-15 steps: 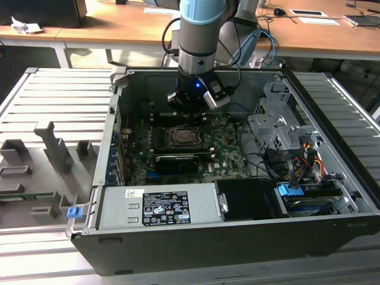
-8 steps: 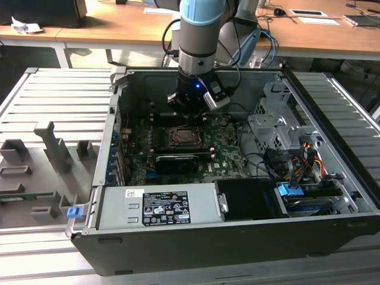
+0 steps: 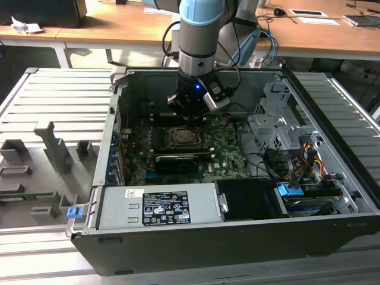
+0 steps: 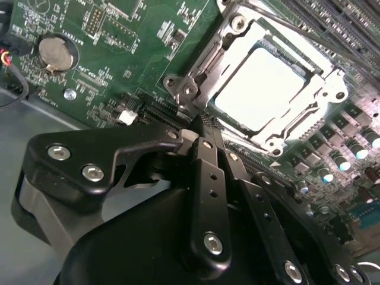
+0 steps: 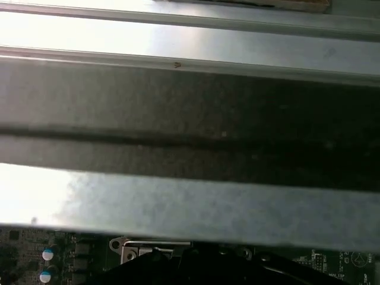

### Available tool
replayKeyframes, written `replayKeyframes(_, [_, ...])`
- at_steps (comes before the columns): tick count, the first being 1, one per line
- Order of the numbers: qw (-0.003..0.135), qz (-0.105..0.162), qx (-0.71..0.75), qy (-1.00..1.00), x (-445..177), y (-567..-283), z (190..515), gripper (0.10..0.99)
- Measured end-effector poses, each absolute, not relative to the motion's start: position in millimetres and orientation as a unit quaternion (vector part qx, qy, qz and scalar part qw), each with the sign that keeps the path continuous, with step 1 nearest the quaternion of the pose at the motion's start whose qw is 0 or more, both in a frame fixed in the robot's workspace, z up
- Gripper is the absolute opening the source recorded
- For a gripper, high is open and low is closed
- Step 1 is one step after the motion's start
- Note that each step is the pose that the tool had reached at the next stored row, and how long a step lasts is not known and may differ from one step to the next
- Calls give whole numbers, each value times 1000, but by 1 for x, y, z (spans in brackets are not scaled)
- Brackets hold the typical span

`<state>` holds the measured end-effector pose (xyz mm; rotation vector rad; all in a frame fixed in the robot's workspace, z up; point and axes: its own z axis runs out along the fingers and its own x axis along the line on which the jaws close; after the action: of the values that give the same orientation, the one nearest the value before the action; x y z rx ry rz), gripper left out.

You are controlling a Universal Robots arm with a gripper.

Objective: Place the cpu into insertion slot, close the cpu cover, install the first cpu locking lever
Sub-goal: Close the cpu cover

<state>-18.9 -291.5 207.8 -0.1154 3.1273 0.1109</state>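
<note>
My pincer (image 3: 189, 108) hangs inside the open computer case (image 3: 332, 231), low over the green circuit board (image 3: 222, 148). In the exterior view it sits just at the 12 o'clock edge of the insertion slot (image 3: 183, 138), and my blue-and-grey arm (image 3: 200, 29) drops down to it from 12 o'clock.

In the second wrist view my fingers (image 4: 209, 178) are drawn together into one narrow black stack, closed with nothing visible between them. Their tips (image 4: 199, 122) reach the corner of the socket's metal frame, right at its hinge screws (image 4: 189, 89); whether they touch the metal I cannot tell.

The cpu (image 4: 261, 89) lies flat in the insertion slot (image 4: 285, 139), its pale face glaring under the light. The cpu cover (image 4: 228, 56) is folded down around it, the chip showing through the central window.

In the second wrist view a round coin battery (image 4: 57, 52) sits on the board, well apart from the socket, and a row of small capacitors (image 4: 350, 151) stands just beside the socket's far corner. In the exterior view a long black card (image 3: 177, 161) lies just at 6 o'clock of the socket, the grey power supply box (image 3: 157, 208) farther toward 6 o'clock, and a bundle of coloured cables (image 3: 303, 157) at 3 o'clock. The case rests on a ribbed grey surface (image 3: 59, 89). In the first wrist view, pale metal bars (image 5: 190, 41) cross in front of a strip of the board (image 5: 35, 255).
</note>
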Motion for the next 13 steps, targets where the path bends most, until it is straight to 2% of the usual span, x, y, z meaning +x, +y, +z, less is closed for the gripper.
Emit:
replayKeyframes(6, [4,21,-37,999,-19,-291,202,106])
replayKeyframes(13, [4,25,-37,999,-19,-291,201,106])
